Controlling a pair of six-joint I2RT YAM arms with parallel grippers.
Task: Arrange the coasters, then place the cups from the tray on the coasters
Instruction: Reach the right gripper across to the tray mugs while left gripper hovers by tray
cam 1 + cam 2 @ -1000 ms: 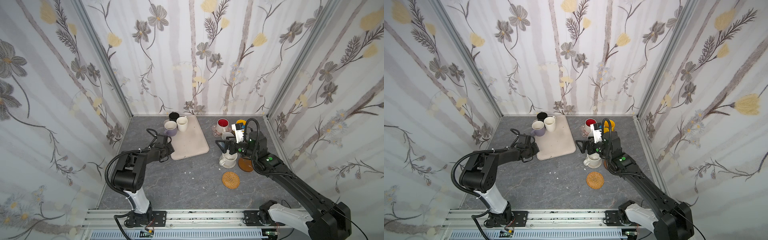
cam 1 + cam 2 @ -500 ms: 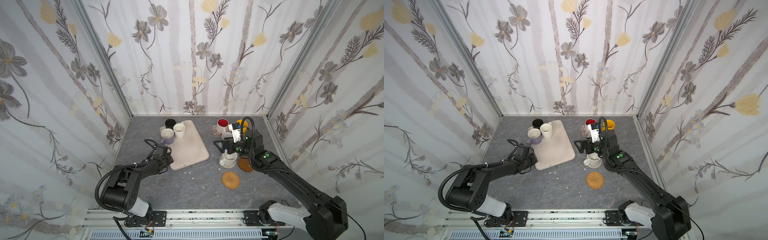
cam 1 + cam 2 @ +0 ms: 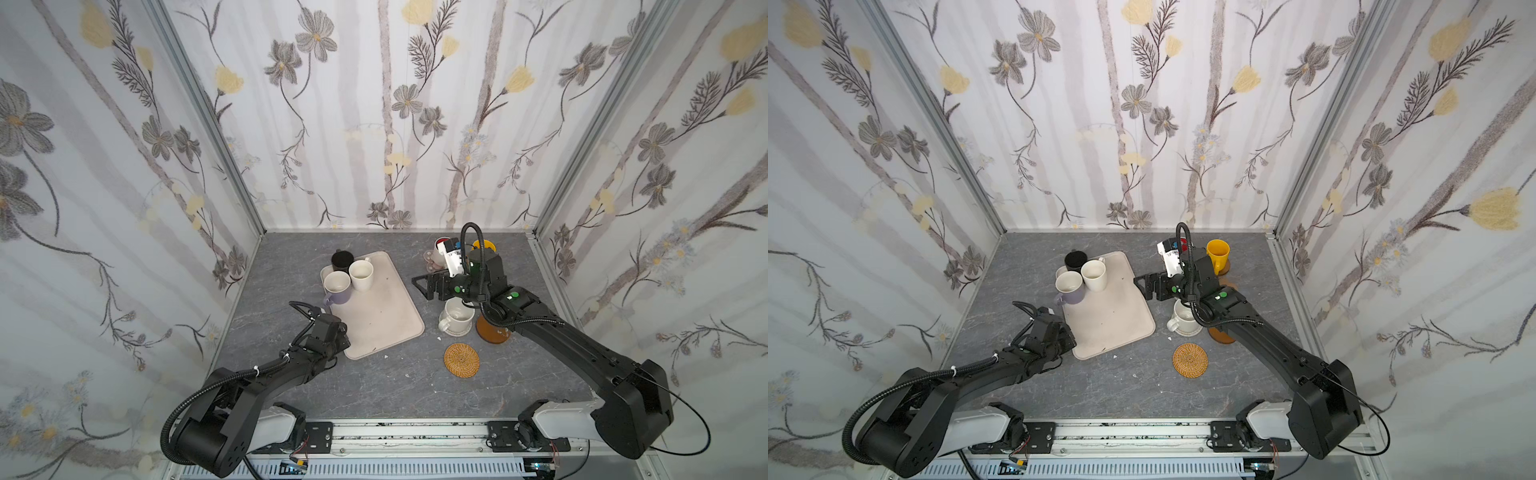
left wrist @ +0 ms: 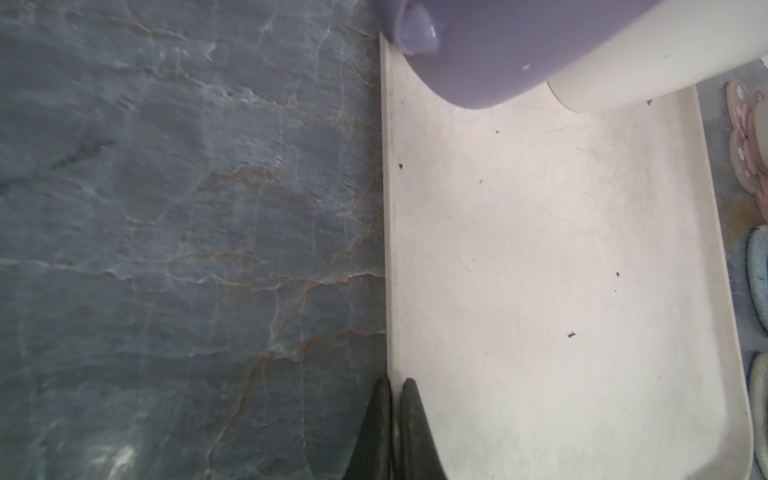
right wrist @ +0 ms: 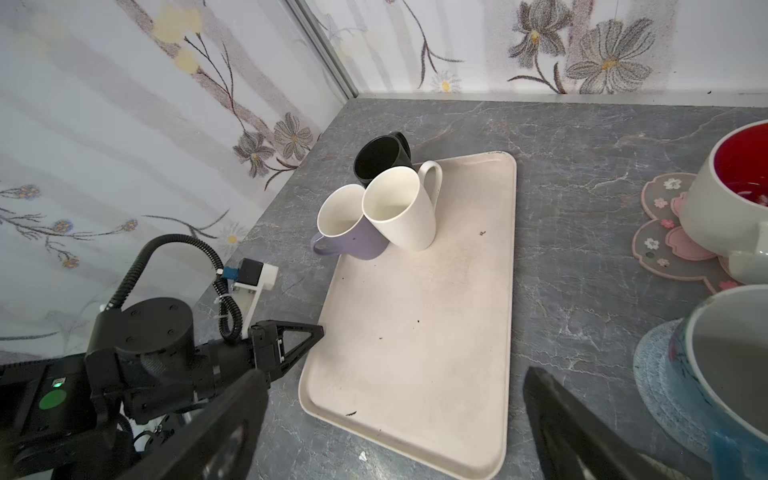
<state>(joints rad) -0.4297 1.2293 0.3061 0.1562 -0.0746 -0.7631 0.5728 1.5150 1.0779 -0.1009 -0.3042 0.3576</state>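
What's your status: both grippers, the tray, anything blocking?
Left gripper shut on tray rim. Right gripper open, empty. Black cup, lavender cup, cream cup at tray's far corner. Nothing in the way.

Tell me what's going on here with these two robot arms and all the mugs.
The left gripper is shut on the tray's edge. A black mug, a lavender mug and a cream mug cluster at its far end. The right gripper hangs open and empty beside the tray. The yellow mug, red-lined mug, blue mug and speckled mug sit on coasters. The rattan coaster and one brown disc hold no mug.
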